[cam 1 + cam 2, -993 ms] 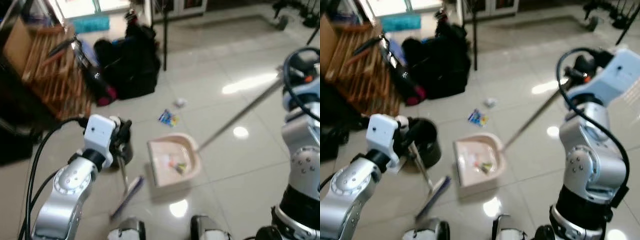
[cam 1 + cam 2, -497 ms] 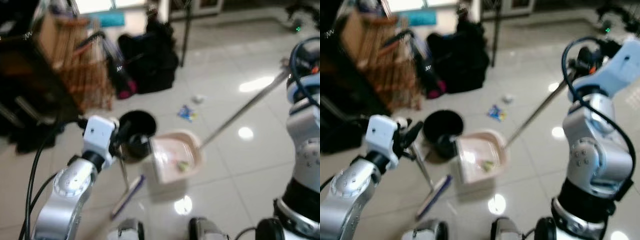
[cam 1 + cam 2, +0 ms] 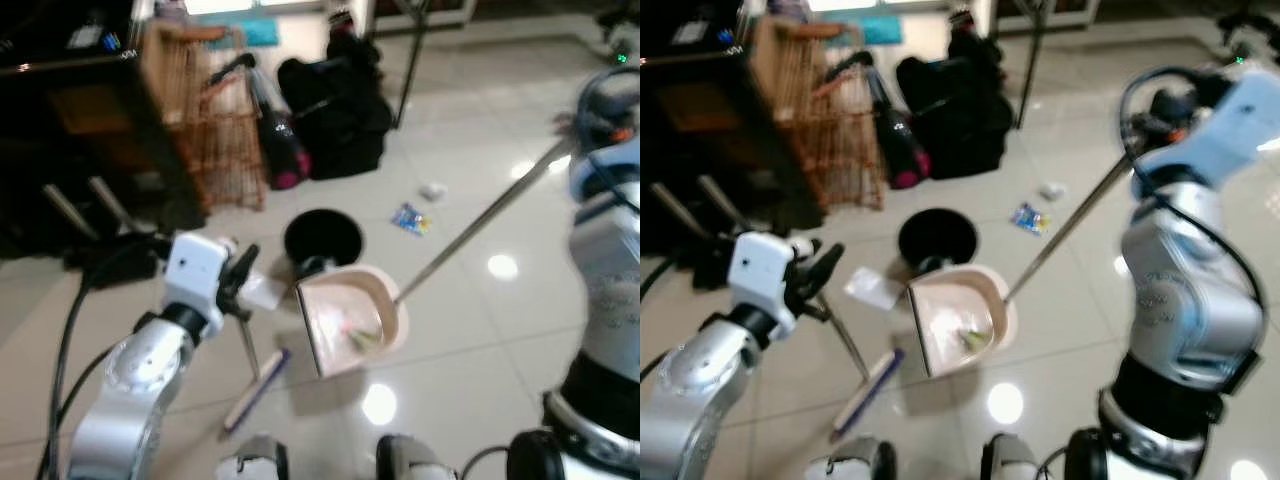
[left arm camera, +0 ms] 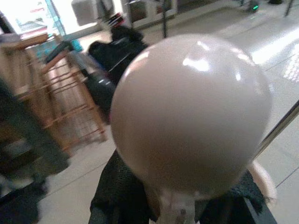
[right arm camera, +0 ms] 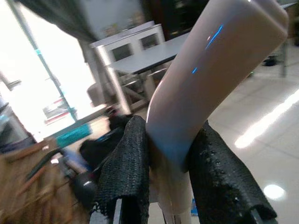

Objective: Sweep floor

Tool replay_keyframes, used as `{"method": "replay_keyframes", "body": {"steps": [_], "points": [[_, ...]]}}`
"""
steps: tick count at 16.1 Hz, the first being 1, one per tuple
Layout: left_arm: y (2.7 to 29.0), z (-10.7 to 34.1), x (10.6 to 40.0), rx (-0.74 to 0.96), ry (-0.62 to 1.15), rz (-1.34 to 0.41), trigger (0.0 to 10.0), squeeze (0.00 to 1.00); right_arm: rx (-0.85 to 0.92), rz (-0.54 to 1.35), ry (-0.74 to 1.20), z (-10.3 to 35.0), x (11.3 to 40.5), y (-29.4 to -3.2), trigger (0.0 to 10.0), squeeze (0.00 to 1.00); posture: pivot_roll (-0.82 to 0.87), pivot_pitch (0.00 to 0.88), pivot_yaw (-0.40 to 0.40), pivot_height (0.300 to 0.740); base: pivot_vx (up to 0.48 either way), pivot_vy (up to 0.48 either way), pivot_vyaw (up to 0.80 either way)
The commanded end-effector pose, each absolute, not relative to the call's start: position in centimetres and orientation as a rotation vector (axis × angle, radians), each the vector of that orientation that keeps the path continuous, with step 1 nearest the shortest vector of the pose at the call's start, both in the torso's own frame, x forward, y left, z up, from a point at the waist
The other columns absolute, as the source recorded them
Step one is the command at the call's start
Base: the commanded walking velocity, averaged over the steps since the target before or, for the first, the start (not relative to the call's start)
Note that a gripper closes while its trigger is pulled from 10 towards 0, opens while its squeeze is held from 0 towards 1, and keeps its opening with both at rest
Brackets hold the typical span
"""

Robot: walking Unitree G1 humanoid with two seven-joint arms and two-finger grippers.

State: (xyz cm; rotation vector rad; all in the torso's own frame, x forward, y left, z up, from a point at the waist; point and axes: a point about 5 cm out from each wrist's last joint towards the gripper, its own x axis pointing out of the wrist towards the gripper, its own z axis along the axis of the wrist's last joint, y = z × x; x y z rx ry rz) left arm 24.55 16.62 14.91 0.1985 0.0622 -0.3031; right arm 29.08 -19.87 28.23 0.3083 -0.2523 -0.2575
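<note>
A: Where did the broom and dustpan sit relative to the claws?

B: The left gripper [image 3: 238, 285] was clamped on the broom [image 3: 256, 386] near its rounded handle top, the fingers [image 4: 117, 196] pressed against the stem below the knob. The brush head rested on the tiled floor [image 3: 470, 330] just left of the dustpan [image 3: 350, 320]. The right gripper [image 5: 169, 172] was closed on the dustpan's long handle [image 3: 480, 222], both black pads against the pale grip. The pan was tilted, its mouth facing the broom, with a few scraps inside, just beside the black bin [image 3: 322, 238].

A: Change since a second ago?

B: The camera had swung, so the whole scene shifted. The bin, earlier hidden behind the left gripper, now stood in full view behind the pan. The pan looked tipped up about as much as before. A blue wrapper [image 3: 409, 218] and a white scrap [image 3: 433, 190] remained on the floor beyond it.

A: Any legible writing?

B: None; the wrapper's print was too blurred to read.
</note>
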Motion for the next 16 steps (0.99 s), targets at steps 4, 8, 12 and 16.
{"method": "replay_keyframes", "body": {"steps": [4,8,12,16], "points": [[16.2,15.8,24.5,0.269,0.014,-0.327,10.0,0.00,0.334,-0.248,-0.308,29.4,28.6,-20.0,10.0,0.00,-0.03,0.184,0.018,0.740,0.000,-0.360,0.00],[16.5,15.6,24.8,0.209,0.035,-0.293,10.0,0.00,0.332,-0.250,-0.311,29.4,28.5,-20.0,10.0,0.00,-0.03,0.179,0.019,0.740,0.000,-0.240,0.00],[16.6,16.0,25.1,0.222,0.001,-0.283,10.0,0.00,0.331,-0.249,-0.327,29.8,28.5,-20.0,10.0,0.00,-0.03,0.172,0.019,0.740,0.000,0.000,0.00],[16.6,15.9,25.3,0.214,-0.001,-0.293,10.0,0.00,0.325,-0.260,-0.395,31.5,28.7,-20.3,10.0,0.00,-0.03,0.153,0.021,0.740,0.000,0.000,0.00]]}}
